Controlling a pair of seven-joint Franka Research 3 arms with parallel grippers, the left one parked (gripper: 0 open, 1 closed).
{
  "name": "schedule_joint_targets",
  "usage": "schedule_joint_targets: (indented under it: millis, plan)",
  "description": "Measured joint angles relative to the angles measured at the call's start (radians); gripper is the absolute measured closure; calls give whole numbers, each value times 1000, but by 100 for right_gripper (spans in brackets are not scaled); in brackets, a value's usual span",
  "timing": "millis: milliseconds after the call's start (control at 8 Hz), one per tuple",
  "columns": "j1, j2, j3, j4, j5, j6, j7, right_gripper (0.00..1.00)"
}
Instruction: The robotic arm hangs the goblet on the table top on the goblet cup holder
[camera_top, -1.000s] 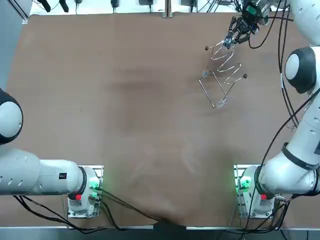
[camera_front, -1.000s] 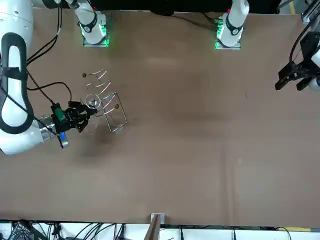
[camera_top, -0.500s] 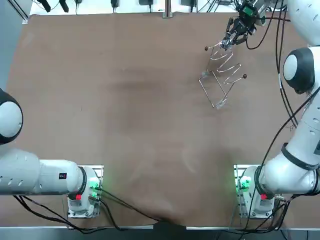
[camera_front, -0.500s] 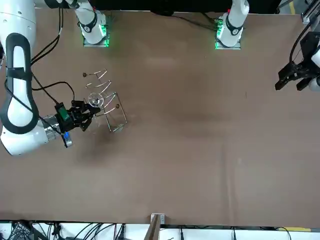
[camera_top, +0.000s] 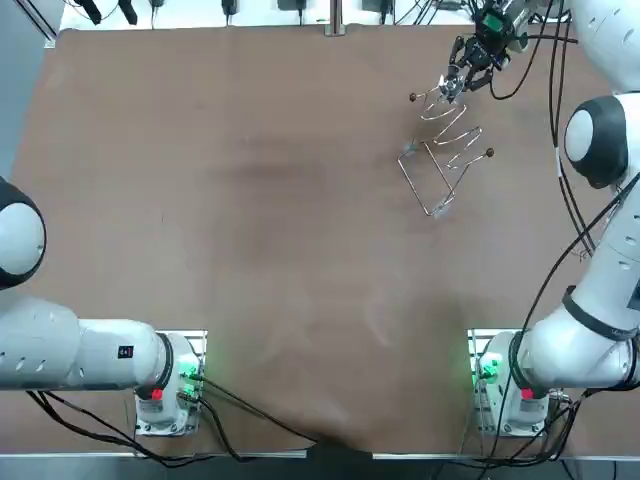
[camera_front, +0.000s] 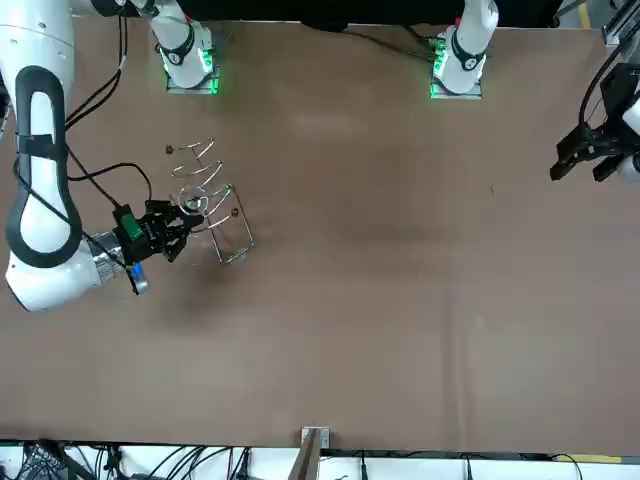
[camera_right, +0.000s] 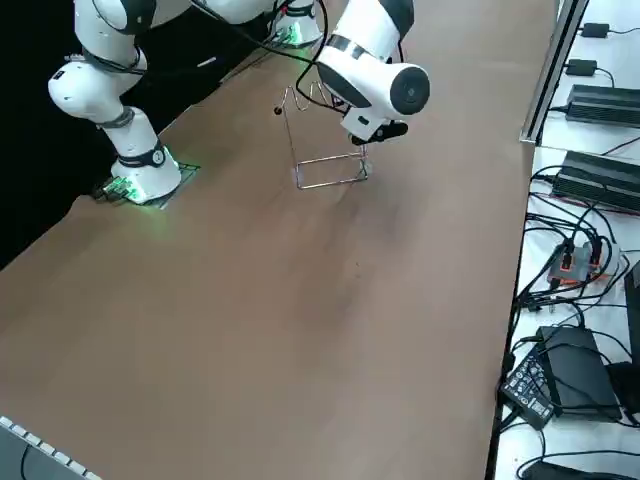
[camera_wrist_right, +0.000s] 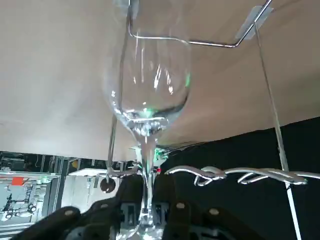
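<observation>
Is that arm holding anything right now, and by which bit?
Yes: the right pincer grips the goblet by its stem, next to the wire cup holder.

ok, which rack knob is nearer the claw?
The far-left knob: the right claw, shut on the goblet, is beside it; the other knob is farther off.

Matt brown table top (camera_top: 250, 200), evenly lit from above, is filling almost the whole scene. A pale aluminium rail (camera_right: 553, 70) is running along one edge. Beyond the rail, a white surface (camera_right: 610, 235) is carrying flat black power units (camera_right: 598, 104) and a smaller black box (camera_right: 572, 372). A small silver metal bracket (camera_front: 313, 438) is standing at the middle of the adjoining edge, where tangled black cables (camera_front: 190, 463) are lying. Opposite the rail, an unlit black area (camera_right: 30, 200) is bordering the table.
</observation>
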Motion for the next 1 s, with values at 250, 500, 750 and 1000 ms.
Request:
schedule_joint_targets:
  millis: [250,500,750,1000]
  plan:
    - [0,-1,0,0,0,-1,0,48]
    - [-1,-5,-2,7,0,-1,-1,32]
    - [-11,-14,-11,57,-32,3,-43,1]
    - [-34,-30,-16,162,-164,5,-202,0]
